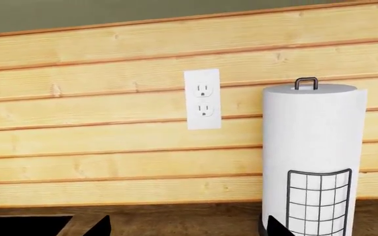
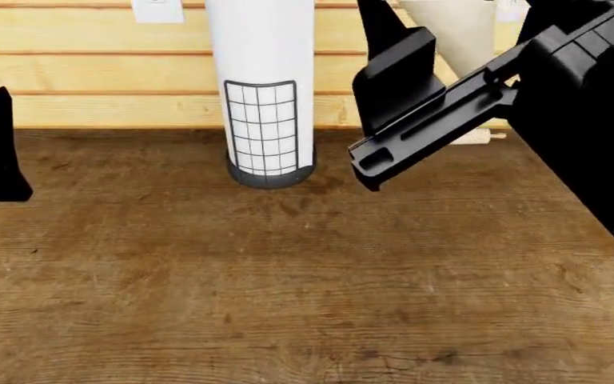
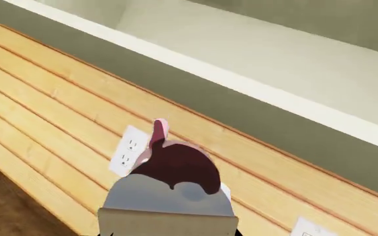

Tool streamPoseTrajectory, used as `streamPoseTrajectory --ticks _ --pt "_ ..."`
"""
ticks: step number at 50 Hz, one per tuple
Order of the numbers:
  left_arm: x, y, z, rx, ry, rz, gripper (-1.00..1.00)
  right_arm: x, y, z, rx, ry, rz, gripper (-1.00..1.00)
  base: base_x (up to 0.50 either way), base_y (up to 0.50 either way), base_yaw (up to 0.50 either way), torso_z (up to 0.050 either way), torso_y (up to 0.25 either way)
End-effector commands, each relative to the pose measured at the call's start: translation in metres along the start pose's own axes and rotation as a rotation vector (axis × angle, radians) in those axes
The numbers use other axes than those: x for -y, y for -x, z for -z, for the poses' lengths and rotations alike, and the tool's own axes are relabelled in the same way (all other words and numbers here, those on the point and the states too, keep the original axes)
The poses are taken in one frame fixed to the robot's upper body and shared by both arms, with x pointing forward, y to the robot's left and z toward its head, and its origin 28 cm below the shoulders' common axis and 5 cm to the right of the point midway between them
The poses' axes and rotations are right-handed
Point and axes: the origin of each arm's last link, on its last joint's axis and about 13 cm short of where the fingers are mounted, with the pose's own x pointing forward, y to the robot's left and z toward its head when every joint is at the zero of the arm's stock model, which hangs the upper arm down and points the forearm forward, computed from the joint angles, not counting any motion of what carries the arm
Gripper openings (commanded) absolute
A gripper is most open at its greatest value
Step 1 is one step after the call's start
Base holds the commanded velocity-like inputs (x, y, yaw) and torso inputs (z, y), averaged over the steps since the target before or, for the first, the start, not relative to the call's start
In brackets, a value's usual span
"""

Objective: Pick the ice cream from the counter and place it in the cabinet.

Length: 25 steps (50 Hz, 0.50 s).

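Head view: cone aloft, pinched in right claw

Shows the counter (image 2: 285,304) broadest, brown wood grain with dark knots and streaks, backed by a wall (image 2: 73,72) of pale yellow planks. Finds the right gripper (image 2: 451,60), black and blocky, raised above the counter's far side, clamped on the ice cream (image 2: 448,32) by its cream, tapered cone. Sets beside it a smooth white paper-towel roll (image 2: 261,48), upright in a black wire-grid holder. Catches the left gripper (image 1: 185,228) with dark fingertips spread, nothing between them. Picks out, in right wrist view, the ice cream's glossy dark-brown topping and curled pink tip, and, in left wrist view, a flat white outlet (image 1: 202,98).
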Motion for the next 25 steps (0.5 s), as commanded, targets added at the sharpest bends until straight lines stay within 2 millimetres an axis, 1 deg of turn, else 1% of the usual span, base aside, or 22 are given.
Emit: streamPoseTrajectory --ticks 1,6,14,18,25 --pt "0.001 -0.001 -0.002 0.004 -0.003 0.005 1.0 0.003 -0.004 -0.019 0.103 0.064 0.013 -1.0 0.0 0.0 0.0 0.0 0.0" --pt "0.0 -0.001 -0.003 0.007 -0.002 0.004 1.0 0.006 -0.006 -0.025 0.122 0.081 0.02 -1.0 0.0 0.0 0.0 0.0 0.0" --pt "0.001 -0.001 -0.004 0.013 -0.002 0.006 1.0 0.012 -0.012 -0.05 0.168 0.136 0.032 -1.0 0.0 0.0 0.0 0.0 0.0" --pt "0.001 -0.001 -0.004 0.015 0.0 0.008 1.0 0.017 -0.018 -0.062 0.188 0.16 0.039 -1.0 0.0 0.0 0.0 0.0 0.0" --pt "0.002 -0.002 -0.004 0.017 -0.005 0.013 1.0 0.025 -0.034 -0.073 0.19 0.186 0.046 -1.0 0.0 0.0 0.0 0.0 0.0"
